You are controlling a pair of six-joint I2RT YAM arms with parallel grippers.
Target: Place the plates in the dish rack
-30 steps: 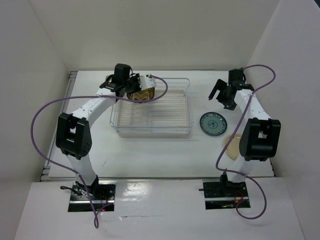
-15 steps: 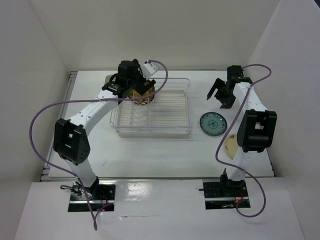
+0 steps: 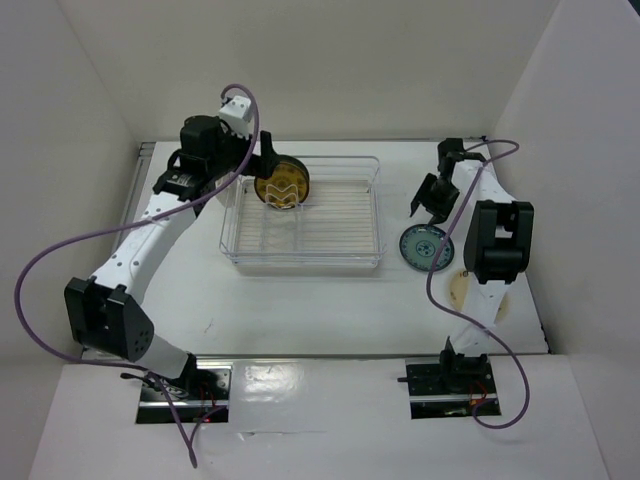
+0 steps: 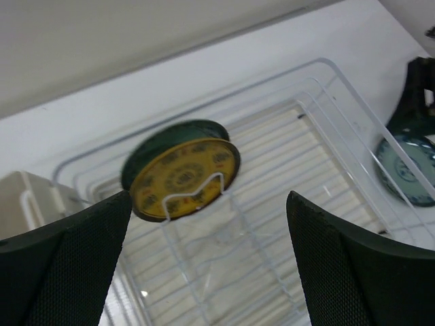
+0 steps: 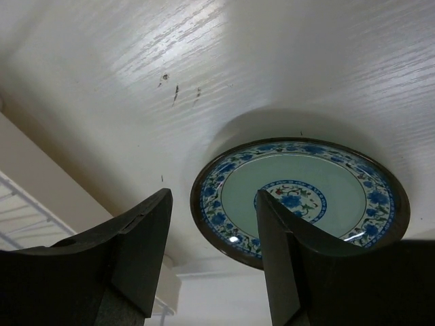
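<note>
Left tool (image 3: 262, 165) (image 4: 207, 204) is wide open and empty; I hold it at the far left corner of the dish rack (image 3: 300, 262) (image 4: 326, 68). My right tool (image 3: 430, 200) (image 5: 214, 204) has its jaws partly apart, gripping nothing, over the teal plate's (image 3: 427, 247) (image 5: 306, 197) rim. That plate lies flat on the desk (image 3: 300, 310), right of the rack. The amber plate (image 3: 281, 184) (image 4: 182, 178) stands upright in the rack's far-left slot. A cream plate (image 3: 460, 292) lies partly hidden behind my right arm.

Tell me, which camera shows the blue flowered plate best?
The right wrist view: the plate is seen close up, with its flower pattern and rim sharp. The top view shows only a small disc to the right of the dish rack. The left wrist view catches much of it, past the rack's wall.
</note>
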